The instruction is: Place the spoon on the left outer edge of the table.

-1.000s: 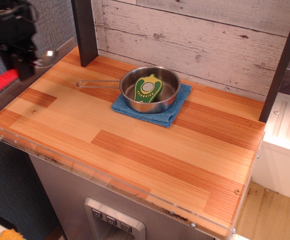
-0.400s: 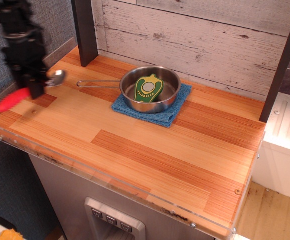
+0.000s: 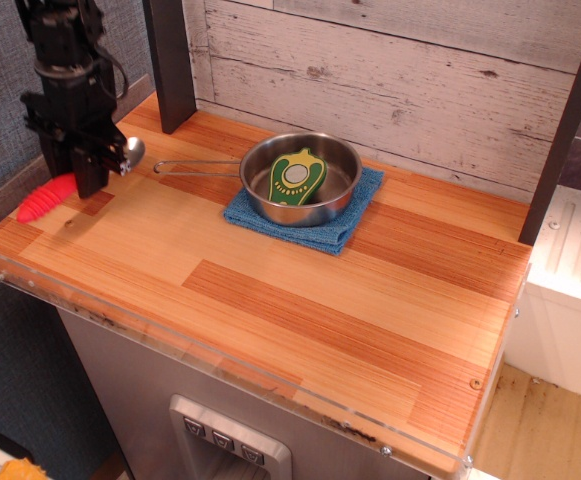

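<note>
The black robot gripper (image 3: 88, 170) is now over the far-left part of the striped light and reddish-brown wooden table w/ clear acrylic rim (image 3: 220, 362). A sec ago it hung higher and further out past the left edge; since then it has swung inward and dropped. Jaws are closed on the spoon w/ shiny silver bowl and thick ribbed red handle (image 3: 48, 199), gripping approx. mid-shaft. The silver bowl pokes out just right of the jaws, the red handle sticks out to their lower left, tip reaching toward the table's left edge. Can't tell whether the handle touches wood yet; it looks very close. Well right of the jaws: round steel pan w/ thin wire handle (image 3: 300, 180) on a blue cloth (image 3: 345, 228), a green toy (image 3: 296, 178) inside. My read: spoon's nearly at the drop spot, so lowering and release come next.
</note>
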### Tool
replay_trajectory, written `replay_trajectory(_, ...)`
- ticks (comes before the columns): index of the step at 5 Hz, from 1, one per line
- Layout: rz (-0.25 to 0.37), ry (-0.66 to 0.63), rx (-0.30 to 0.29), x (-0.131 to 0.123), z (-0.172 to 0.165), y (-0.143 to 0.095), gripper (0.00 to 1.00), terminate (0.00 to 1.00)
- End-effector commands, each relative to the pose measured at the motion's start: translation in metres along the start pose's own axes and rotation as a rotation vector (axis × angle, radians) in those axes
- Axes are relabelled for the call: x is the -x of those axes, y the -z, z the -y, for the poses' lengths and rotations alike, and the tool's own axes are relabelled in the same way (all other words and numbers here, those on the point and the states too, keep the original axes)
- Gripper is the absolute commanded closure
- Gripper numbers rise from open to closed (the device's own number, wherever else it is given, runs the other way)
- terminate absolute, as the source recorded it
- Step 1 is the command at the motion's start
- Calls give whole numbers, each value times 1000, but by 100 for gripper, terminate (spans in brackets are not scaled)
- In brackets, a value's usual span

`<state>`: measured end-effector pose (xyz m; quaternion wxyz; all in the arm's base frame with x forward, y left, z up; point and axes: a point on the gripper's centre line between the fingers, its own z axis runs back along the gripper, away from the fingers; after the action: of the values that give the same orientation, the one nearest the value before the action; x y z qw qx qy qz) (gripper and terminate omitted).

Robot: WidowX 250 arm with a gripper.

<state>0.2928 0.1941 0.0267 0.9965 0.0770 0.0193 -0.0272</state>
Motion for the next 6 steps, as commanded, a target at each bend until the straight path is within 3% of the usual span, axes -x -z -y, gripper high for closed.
replay_trajectory(1, -8, -69, -35, 3, -11, -10, 100, 0)
replay_trajectory(2, 9, -63, -36, 3, -5, -16, 0, 0)
replay_trajectory(4, 67, 5, -28, 3, -1, -32, 0, 0)
replay_trajectory(6, 221, 33, 30, 7, 32, -81, 0, 0)
